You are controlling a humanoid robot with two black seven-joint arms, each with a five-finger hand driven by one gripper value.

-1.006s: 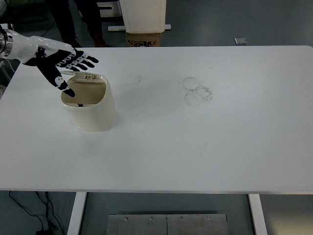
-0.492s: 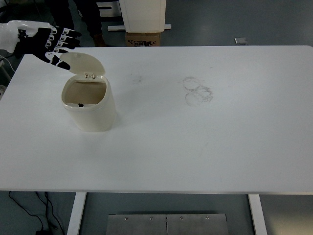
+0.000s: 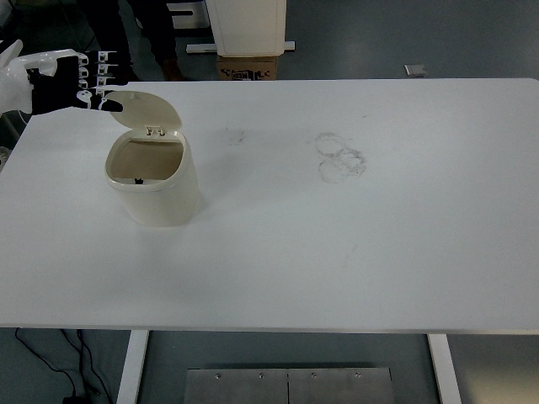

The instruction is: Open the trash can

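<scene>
The trash can [image 3: 154,183] is seen on the left part of the white table [image 3: 354,236], its lid [image 3: 145,113] tipped up at the far side and the inside exposed, so the opening is judged done. The left hand [image 3: 74,81] is held just beyond the lid's far-left edge, fingers [image 3: 101,71] extended side by side and gripping nothing; only its withdrawal appears to be left.

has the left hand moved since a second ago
Yes. The left hand has pulled back up and left from over the trash can opening, now beside the raised lid.
</scene>
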